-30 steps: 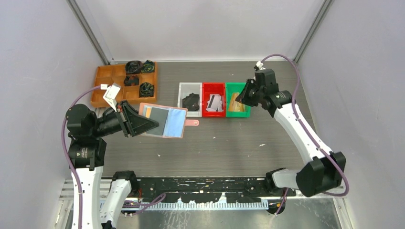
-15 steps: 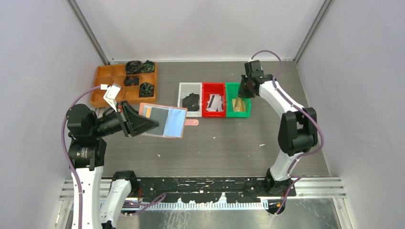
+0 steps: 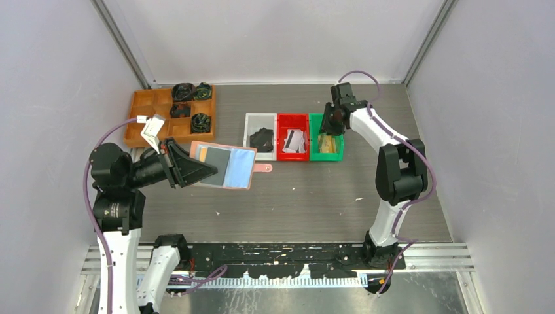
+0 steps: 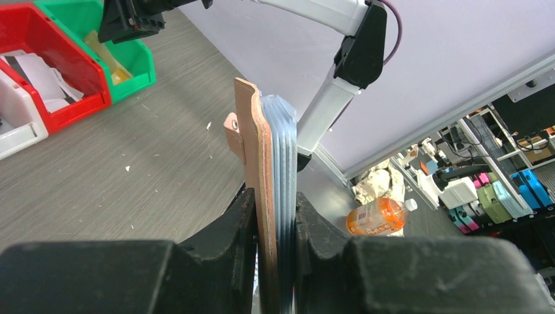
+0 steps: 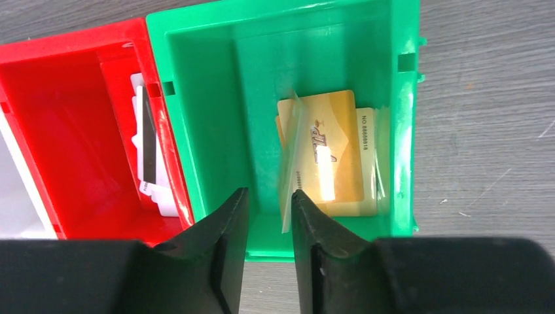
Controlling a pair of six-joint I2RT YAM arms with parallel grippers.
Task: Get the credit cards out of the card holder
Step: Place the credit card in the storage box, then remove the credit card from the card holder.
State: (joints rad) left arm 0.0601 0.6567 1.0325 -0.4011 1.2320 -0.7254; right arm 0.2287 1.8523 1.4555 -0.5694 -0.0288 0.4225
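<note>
Card holder (image 3: 226,167) is clamped edge-on in my left fingers (image 4: 247,204), up off the worktop (image 3: 314,196). One finger presses its tan cover and the other presses the stack of clear sleeves, so the holder lies roughly flat between them, with its snap tab sticking out on the cover side. From above, it reaches out past my fingertips towards the row of bins. Coloured cards show through the top sleeve, and its far edge is near the white bin (image 3: 260,118) without touching it.

My right fingers (image 5: 235,209) hang over the green bin (image 5: 275,19), well apart from the holder. They are parted by a narrow gap and I see nothing gripped between them. Gold cards (image 5: 327,157) lie flat in that bin, just beyond my fingertips and a little to one side, with a thin card dropping edge-on beside them, just let go. Next to it, the red bin (image 5: 65,52) holds white cards (image 5: 147,150), one with a dark stripe. An orange tray (image 3: 141,104) with dark items sits at the far left of the worktop.
</note>
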